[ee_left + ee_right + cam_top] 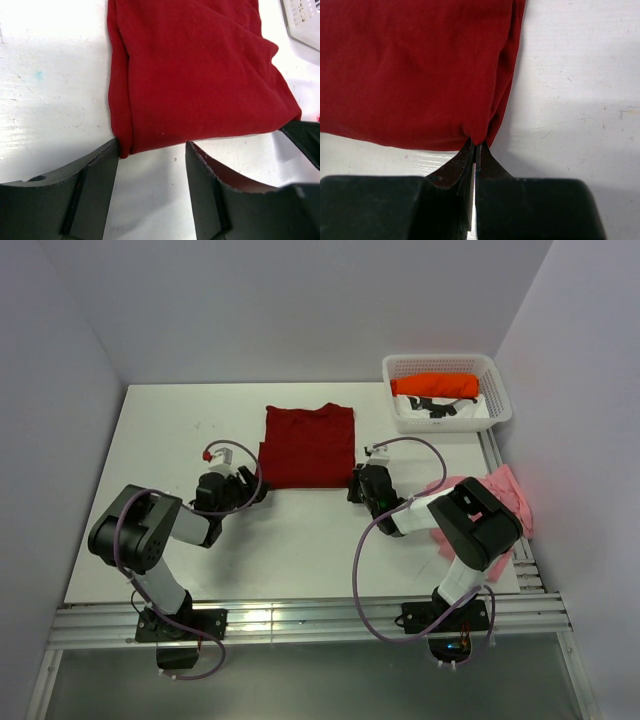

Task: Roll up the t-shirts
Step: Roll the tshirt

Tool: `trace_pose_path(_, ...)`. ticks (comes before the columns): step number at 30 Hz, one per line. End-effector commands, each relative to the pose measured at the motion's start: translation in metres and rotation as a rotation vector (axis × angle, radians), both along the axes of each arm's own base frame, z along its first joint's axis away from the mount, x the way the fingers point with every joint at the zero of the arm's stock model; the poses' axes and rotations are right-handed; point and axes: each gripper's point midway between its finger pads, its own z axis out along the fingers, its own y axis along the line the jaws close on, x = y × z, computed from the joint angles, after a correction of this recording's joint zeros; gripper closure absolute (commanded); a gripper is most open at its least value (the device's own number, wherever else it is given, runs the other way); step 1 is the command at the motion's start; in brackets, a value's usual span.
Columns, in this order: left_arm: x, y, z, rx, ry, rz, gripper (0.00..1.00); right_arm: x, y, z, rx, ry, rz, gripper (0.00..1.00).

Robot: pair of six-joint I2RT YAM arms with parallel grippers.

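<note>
From my remote station, I see the dark red t-shirt (pixel 308 445) lying flat and folded into a rough square at the middle of the white table (pixel 150 440), with both arms reaching in at its near edge. The right gripper (pixel 476 145) is pinched tight on the shirt's near right corner, the cloth puckering to a point between its closed fingertips. The left gripper (pixel 151 150) stands at the near left corner with its jaws parted; the left finger touches the folded edge, the other finger is clear of the cloth, and nothing is gripped. The pale pink t-shirt (pixel 505 495) lies bunched at the table's right edge, partly hidden behind the right arm. The orange t-shirt (pixel 435 386) sits inside the white lattice basket (pixel 497 390) at the far right corner.
</note>
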Motion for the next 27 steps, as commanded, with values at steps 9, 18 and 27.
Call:
trace_pose_path(9, 0.011, -0.007, -0.004, 0.02, 0.02, -0.027, 0.46, 0.011, 0.008, 0.015, 0.026, -0.038, 0.005, 1.0)
trace_pose_path(18, 0.009, -0.011, 0.006, -0.01, 0.056, -0.029, 1.0, -0.001, 0.006, 0.02, 0.028, 0.009, -0.036, 1.0)
trace_pose_path(27, -0.012, -0.017, 0.036, -0.034, 0.133, -0.094, 1.0, -0.042, 0.003, 0.025, 0.035, 0.165, -0.016, 1.0)
